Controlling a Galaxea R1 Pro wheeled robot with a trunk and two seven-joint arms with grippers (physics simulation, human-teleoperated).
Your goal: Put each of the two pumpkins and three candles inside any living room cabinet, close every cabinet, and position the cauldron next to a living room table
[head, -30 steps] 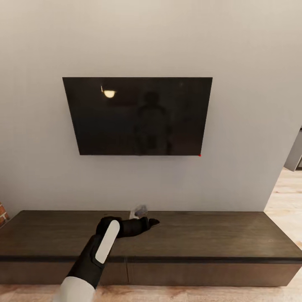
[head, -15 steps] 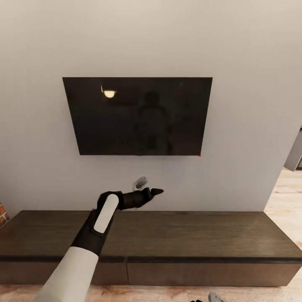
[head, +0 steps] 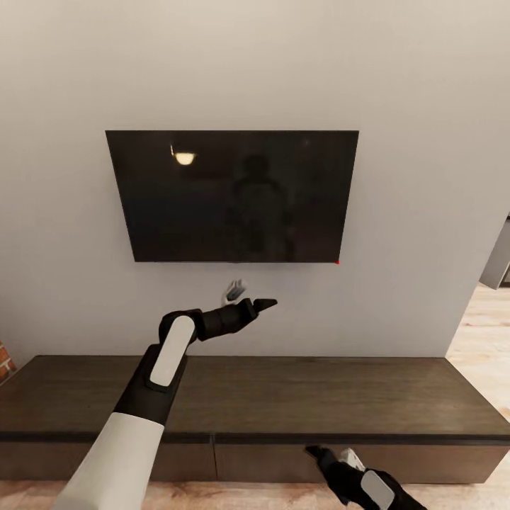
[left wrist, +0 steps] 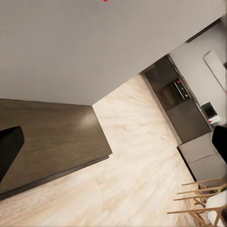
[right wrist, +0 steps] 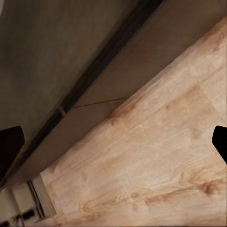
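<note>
Left end effector (head: 244, 297) has risen, fingers spread empty, above the closed cabinet (head: 283, 397).

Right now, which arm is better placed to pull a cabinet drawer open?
Right, probably. The right gripper sits low at the cabinet drawer fronts, fingers apart; the left gripper is raised near the TV.
</note>
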